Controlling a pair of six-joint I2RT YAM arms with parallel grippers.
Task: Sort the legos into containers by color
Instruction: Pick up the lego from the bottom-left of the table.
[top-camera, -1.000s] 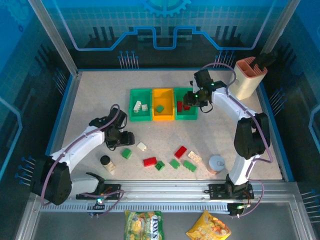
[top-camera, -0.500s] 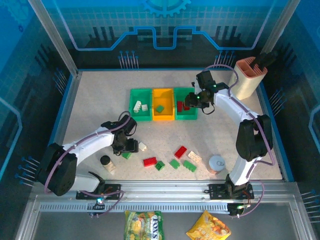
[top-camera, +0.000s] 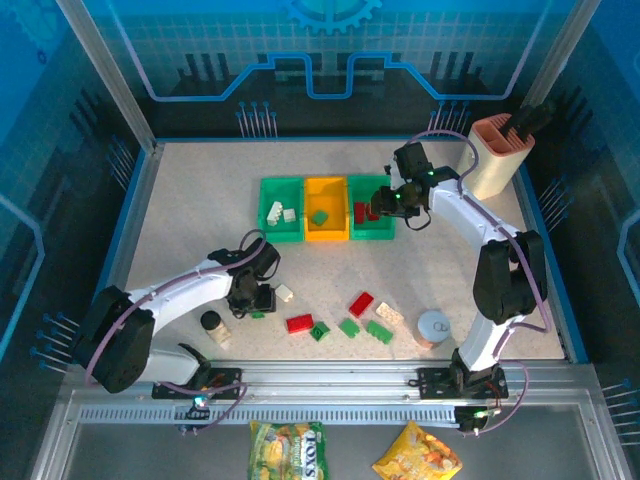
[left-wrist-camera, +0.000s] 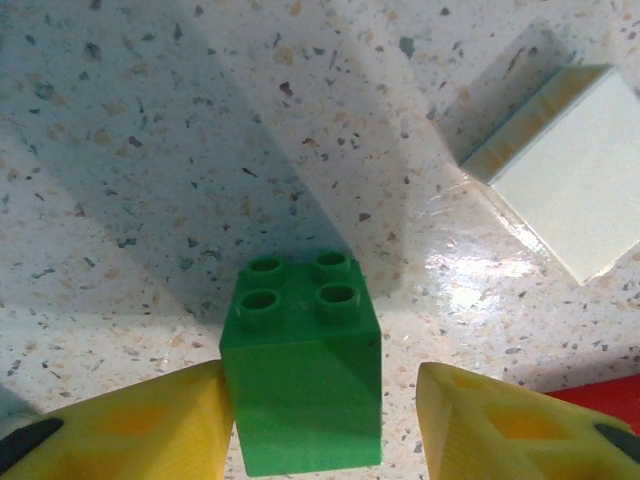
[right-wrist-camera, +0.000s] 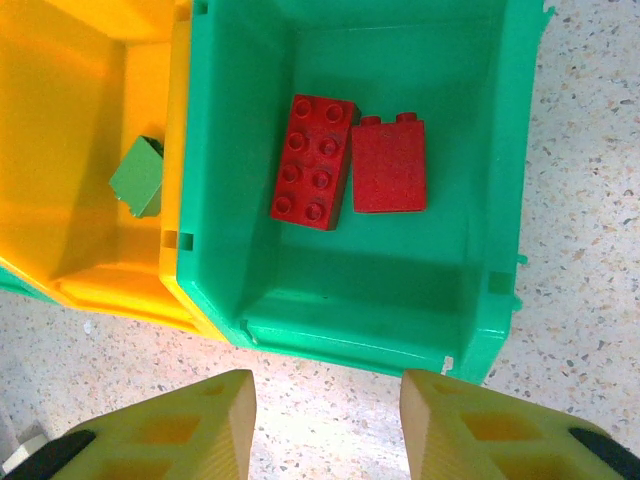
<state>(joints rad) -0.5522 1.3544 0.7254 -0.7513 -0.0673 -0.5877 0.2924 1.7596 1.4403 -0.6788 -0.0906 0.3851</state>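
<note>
Fingers of the left gripper (left-wrist-camera: 320, 430) stand spread around a green brick (left-wrist-camera: 300, 390): the left one touches its side and the right one is apart. The brick is square, four-studded and glossy, with no long axis, and sits on the table (left-wrist-camera: 150, 150). A cream brick (left-wrist-camera: 565, 170) lies just far-right. The right gripper (right-wrist-camera: 325, 420), also spread, hovers by the right green bin (right-wrist-camera: 500, 200), well apart.
</note>
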